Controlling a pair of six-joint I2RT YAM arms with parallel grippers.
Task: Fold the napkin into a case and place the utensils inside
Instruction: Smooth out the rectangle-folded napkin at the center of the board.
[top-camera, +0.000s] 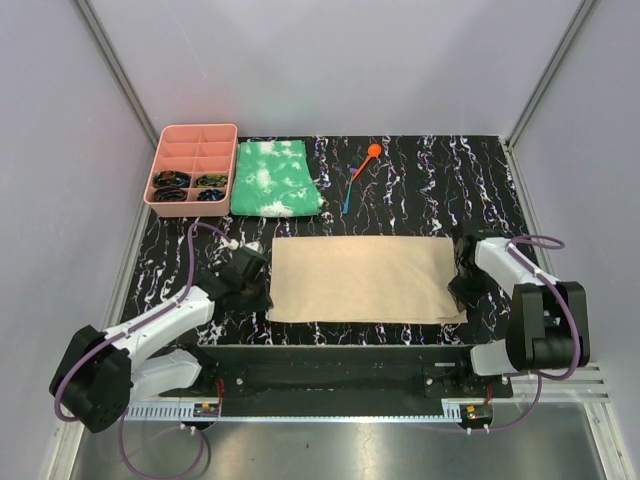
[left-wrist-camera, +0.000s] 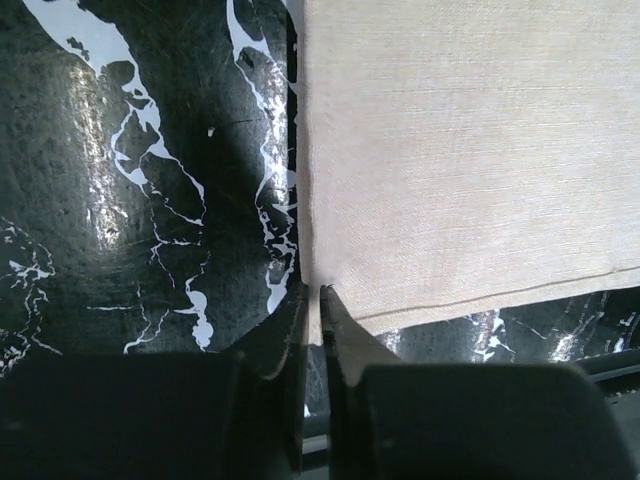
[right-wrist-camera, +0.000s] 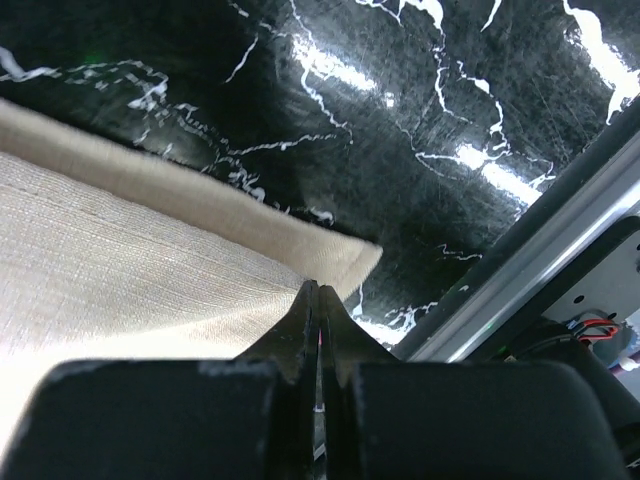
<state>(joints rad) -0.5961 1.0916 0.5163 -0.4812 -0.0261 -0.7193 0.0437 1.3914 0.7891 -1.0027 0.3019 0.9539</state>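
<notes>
Napkin (top-camera: 360, 278) lies flat as a tan rectangle on the black marbled mat (top-camera: 410, 170), between the two grippers.

Top external view: we find the left gripper (top-camera: 262, 295) at the napkin's left near corner and the right gripper (top-camera: 458, 298) at its right near corner. Jaw state cannot be read from here. Far beyond both grippers, past the napkin's far edge, lie the utensils: the orange spoon (top-camera: 370, 155) and the slim blue utensil (top-camera: 347, 195), touching or nearly touching end to end. Beyond the left gripper lies a green-and-white cloth (top-camera: 275, 178), with a pink divided tray (top-camera: 192, 135) just beside it on the outer side.

Left wrist view: the left gripper (left-wrist-camera: 315, 300) has its jaws a thin slit apart. The napkin (left-wrist-camera: 460, 150) spreads ahead and to the right of the tips, and its side edge runs straight into the slit. We cannot tell whether the cloth is pinched or released. The mat (left-wrist-camera: 150, 200) fills the left side.

Right wrist view: the right gripper (right-wrist-camera: 315, 290) is clenched, jaws pressed together. Its tips sit over the napkin (right-wrist-camera: 150, 260) at the corner, which ends just ahead and to the right. We cannot tell whether cloth is caught between them. A metal rail (right-wrist-camera: 540, 240) crosses to the right of the tips.
</notes>
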